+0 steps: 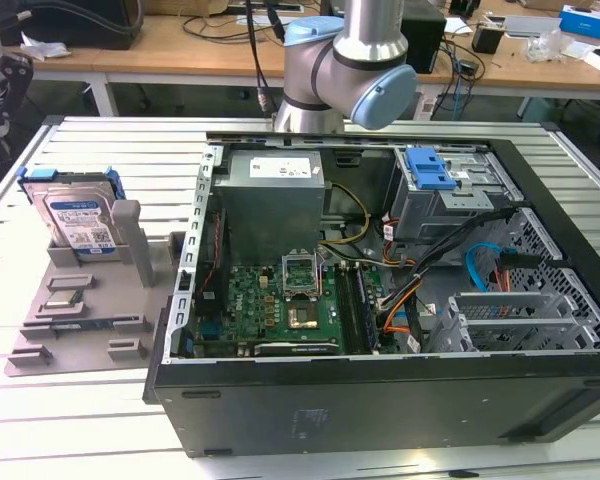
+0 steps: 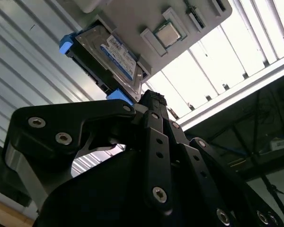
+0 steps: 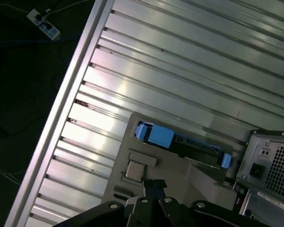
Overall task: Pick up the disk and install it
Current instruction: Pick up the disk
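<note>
Nothing done yet. Disk (image 1: 78, 222) stands on edge in the grey holder (image 1: 80, 322), at the exterior view's left of the open computer case (image 1: 380, 405). Gripper (image 3: 154, 183) hangs well apart, fingers together, empty. Pick and install both outstanding.

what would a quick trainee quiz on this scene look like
1. True or false: the disk stands outside the case.
2. What does the gripper hold?
3. The disk rests in: A the gripper, B the grey holder, C the case.
Key: 1 true; 2 nothing; 3 B.
</note>
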{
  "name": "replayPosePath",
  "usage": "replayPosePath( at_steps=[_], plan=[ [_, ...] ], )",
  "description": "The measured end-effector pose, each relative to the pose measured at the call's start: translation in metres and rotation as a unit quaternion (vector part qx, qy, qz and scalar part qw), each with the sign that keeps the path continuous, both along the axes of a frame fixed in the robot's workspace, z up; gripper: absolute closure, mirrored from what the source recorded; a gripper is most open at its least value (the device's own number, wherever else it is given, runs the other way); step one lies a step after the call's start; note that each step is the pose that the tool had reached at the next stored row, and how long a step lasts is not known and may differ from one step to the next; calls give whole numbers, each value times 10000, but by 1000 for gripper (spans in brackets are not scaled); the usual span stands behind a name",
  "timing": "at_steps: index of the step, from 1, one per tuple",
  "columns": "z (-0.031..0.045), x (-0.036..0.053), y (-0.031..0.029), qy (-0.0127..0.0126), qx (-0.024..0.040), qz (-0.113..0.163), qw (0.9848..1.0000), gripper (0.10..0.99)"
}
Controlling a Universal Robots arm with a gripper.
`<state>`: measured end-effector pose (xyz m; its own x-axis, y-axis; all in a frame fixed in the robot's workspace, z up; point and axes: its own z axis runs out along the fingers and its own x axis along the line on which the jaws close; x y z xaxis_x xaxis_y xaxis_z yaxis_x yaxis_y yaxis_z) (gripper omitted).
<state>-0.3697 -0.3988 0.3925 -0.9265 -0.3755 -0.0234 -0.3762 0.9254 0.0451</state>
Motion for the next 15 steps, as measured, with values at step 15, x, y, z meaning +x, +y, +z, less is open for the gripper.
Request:
replayPosePath(
  at_steps=[15],
  plan=[
    [0, 0, 0, 0, 0, 916, 9958, 980]
  ],
)
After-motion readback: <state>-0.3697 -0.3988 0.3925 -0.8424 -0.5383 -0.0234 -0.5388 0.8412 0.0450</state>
